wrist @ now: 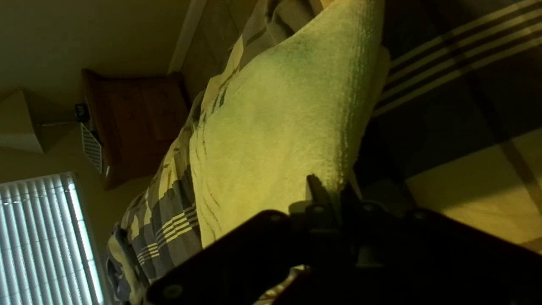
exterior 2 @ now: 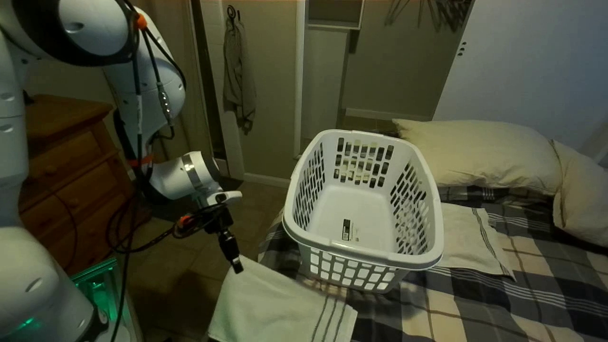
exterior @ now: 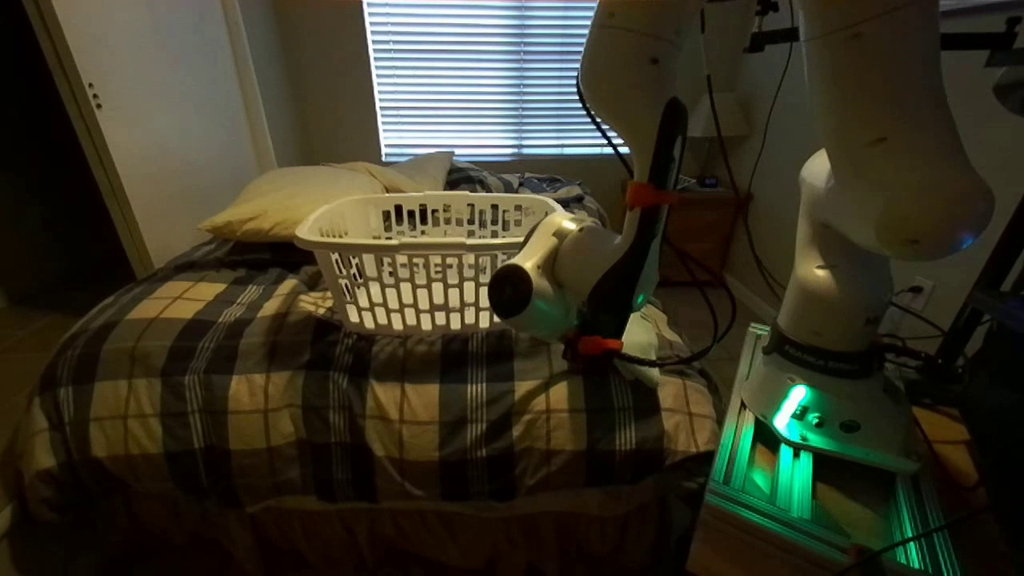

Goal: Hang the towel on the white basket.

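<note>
The towel (exterior 2: 280,304), pale cream with dark stripes near one end, lies at the bed's edge beside the white basket. Its raised edge meets my gripper (exterior 2: 237,267). In the wrist view the towel (wrist: 275,118) runs between the fingertips of my gripper (wrist: 332,190), which are close together on its folded edge. In an exterior view only a pale part of the towel (exterior: 642,344) shows behind the arm, and the fingertips are hidden. The white basket (exterior 2: 361,252) stands upright on the bed, apart from the gripper; its slotted wall also shows in an exterior view (exterior: 400,276).
A second pale striped cloth (exterior 2: 468,237) lies on the plaid bedcover (exterior: 272,384) on the far side of the basket. Pale pillows (exterior 2: 484,152) lie beyond it. A wooden dresser (exterior 2: 71,166) stands behind the arm. Loose cables (exterior 2: 128,237) hang by the wrist.
</note>
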Robot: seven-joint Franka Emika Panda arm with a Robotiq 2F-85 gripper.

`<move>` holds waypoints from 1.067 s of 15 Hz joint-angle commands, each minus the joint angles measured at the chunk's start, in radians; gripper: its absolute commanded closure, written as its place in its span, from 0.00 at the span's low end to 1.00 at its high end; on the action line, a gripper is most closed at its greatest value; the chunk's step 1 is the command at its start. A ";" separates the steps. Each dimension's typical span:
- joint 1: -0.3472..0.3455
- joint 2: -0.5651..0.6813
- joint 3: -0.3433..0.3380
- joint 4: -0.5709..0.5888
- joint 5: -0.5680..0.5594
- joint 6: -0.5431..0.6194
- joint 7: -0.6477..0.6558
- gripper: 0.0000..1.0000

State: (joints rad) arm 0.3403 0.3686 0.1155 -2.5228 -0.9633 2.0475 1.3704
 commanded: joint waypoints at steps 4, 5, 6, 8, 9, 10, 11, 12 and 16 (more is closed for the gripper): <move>-0.041 -0.295 0.074 -0.123 0.051 0.046 0.112 0.98; -0.043 -0.324 0.080 -0.126 0.056 0.055 0.131 0.98; -0.042 -0.352 0.087 -0.123 0.062 0.058 0.149 0.98; -0.040 -0.400 0.101 -0.120 0.079 0.060 0.190 0.98; -0.044 -0.426 0.103 -0.117 0.088 0.070 0.210 0.98; -0.043 -0.453 0.110 -0.119 0.101 0.072 0.236 0.98; -0.043 -0.480 0.114 -0.119 0.112 0.081 0.258 0.98; -0.044 -0.503 0.117 -0.114 0.122 0.084 0.274 0.98; -0.053 -0.493 0.129 -0.085 0.123 0.066 0.275 0.91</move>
State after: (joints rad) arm 0.3106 -0.1231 0.2208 -2.6086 -0.8452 2.1136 1.6494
